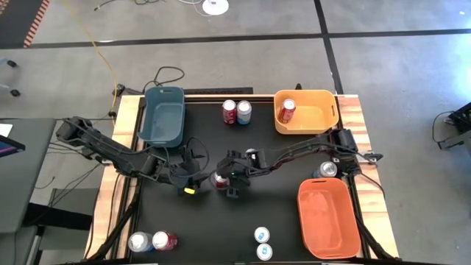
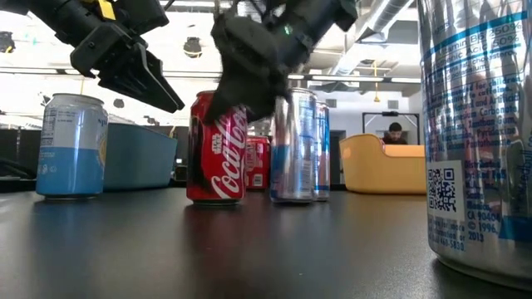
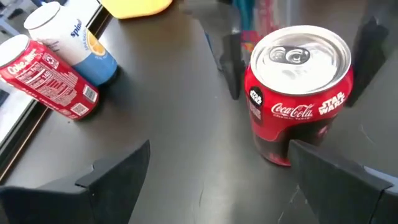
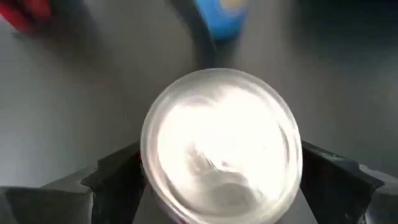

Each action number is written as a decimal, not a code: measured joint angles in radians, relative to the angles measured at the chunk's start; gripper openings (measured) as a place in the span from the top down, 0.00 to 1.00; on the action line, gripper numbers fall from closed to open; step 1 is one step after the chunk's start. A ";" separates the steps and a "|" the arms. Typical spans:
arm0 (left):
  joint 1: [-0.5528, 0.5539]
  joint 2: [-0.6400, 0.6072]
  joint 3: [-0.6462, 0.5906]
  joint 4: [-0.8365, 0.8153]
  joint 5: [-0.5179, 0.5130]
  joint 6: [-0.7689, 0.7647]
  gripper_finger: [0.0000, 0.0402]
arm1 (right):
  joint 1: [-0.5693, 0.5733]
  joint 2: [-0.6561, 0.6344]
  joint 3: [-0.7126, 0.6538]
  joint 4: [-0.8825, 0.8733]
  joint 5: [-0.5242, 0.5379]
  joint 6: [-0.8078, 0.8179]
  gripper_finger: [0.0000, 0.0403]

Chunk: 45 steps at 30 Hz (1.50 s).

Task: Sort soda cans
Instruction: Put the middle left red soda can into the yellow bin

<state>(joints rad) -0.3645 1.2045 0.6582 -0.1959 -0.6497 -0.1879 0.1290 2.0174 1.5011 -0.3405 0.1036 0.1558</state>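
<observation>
We see a red can [image 1: 219, 180] standing upright mid-worktop [image 1: 206, 228], its long axis vertical, silver top up. The right claw [image 1: 223, 182] hangs directly over it, spread wide, a finger on either side, not clenched on it. The left claw [image 1: 193, 181] hovers just beside the can, also spread and empty. We count ten cans: two at the back between the bins, one in the yellow bin [image 1: 324, 121], one by the orange bin [image 1: 331, 232], two at the front-left corner, two at the front centre. A blue bin [image 1: 163, 132] makes three bins.
</observation>
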 joint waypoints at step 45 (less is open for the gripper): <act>0.004 0.000 0.000 -0.013 -0.008 -0.006 0.06 | -0.044 -0.702 -0.001 -0.602 0.546 0.163 0.32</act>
<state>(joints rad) -0.3600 1.2045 0.6582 -0.2093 -0.6574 -0.1936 0.0855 1.3150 1.5005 -0.9429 0.6492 0.3191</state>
